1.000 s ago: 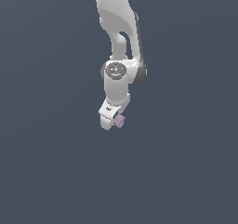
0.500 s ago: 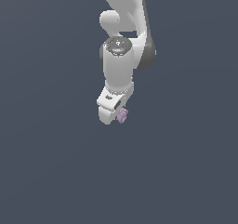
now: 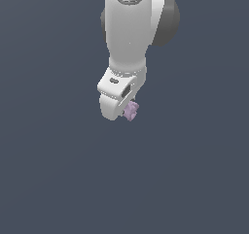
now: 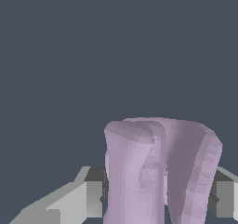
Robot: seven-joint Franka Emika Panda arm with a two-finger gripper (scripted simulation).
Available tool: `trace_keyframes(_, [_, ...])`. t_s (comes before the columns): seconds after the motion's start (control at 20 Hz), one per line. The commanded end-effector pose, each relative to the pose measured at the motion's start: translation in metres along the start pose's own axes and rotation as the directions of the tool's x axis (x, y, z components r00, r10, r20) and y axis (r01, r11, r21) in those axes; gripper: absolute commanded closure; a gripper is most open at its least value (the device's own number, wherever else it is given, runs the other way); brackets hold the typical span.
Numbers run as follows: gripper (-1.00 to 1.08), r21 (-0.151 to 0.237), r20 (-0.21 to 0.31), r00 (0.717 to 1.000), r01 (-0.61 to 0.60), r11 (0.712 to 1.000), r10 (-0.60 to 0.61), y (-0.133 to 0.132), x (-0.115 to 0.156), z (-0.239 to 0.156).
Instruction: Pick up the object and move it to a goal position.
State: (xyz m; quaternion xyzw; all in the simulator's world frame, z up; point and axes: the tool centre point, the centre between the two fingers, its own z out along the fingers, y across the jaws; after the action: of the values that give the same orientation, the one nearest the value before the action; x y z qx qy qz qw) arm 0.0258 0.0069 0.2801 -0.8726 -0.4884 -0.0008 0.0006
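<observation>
A small pale lilac lump [image 3: 131,110], knobby and irregular w/ rounded folds, sits clamped in the white pincer [image 3: 127,112] at the bottom of the arm [image 3: 127,39], poking out at about 4 o'clock from the pincer's body in the exterior view. In the wrist view the lump [image 4: 158,169] fills the gap btwn two grey finger pads [image 4: 93,197], which press its sides; pincer is wide open around it.

Risks, as a judgement: the lump's bumpy, uneven surface gives the flat pads few contact spots, so a quick swing or jolt en route to the goal could let it twist or slip out. It also looks held off-centre, which adds to that.

Arm is smooth glossy white w/ a dark grey joint; background is plain slate grey, no tabletop edge or goal marker visible.
</observation>
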Motion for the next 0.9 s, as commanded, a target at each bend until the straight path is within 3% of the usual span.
trace_keyframes(0.0, [1.08, 0.001, 0.000, 1.000, 0.000, 1.000, 0.000, 0.004, 0.005, -0.024])
trace_keyframes(0.85, [1.08, 0.000, 0.001, 1.000, -0.002, 1.000, 0.002, 0.030, 0.030, -0.136])
